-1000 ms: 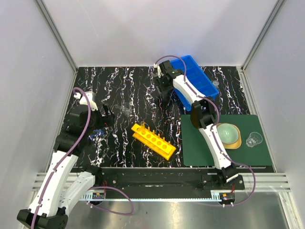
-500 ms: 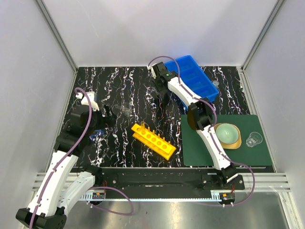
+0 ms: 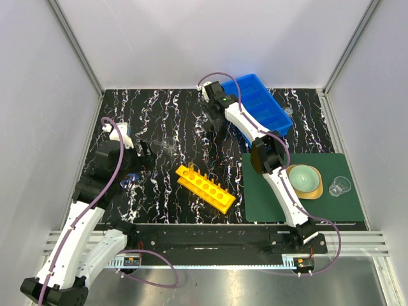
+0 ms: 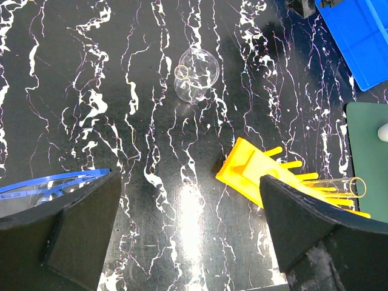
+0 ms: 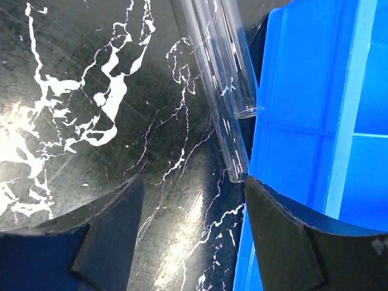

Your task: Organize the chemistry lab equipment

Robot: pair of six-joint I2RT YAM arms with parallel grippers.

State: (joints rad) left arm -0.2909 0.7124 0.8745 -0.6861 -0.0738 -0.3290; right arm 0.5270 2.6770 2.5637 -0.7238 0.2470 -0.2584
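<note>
My right gripper (image 5: 194, 236) is open and empty, low over the black marbled table, just left of the blue divided bin (image 5: 315, 121). Clear glass tubes (image 5: 221, 91) lie side by side against the bin's wall, their open ends just ahead of my right finger. In the top view this gripper (image 3: 213, 129) is at the bin's (image 3: 258, 109) left edge. My left gripper (image 4: 191, 242) is open and empty above bare table. A round clear flask (image 4: 196, 74) lies ahead of it. The yellow rack (image 4: 267, 176) holds one tube (image 4: 339, 185). The rack also shows in the top view (image 3: 205, 187).
A dark green mat (image 3: 299, 191) at the right carries a pale green dome (image 3: 303, 179) and a clear beaker (image 3: 340, 186). A small pale round piece (image 3: 288, 110) lies right of the bin. Blue-rimmed clear goggles (image 4: 42, 188) lie beside my left finger.
My right gripper has shifted a little toward the back, along the bin's left side. My left gripper has barely moved. Nothing was picked up.
</note>
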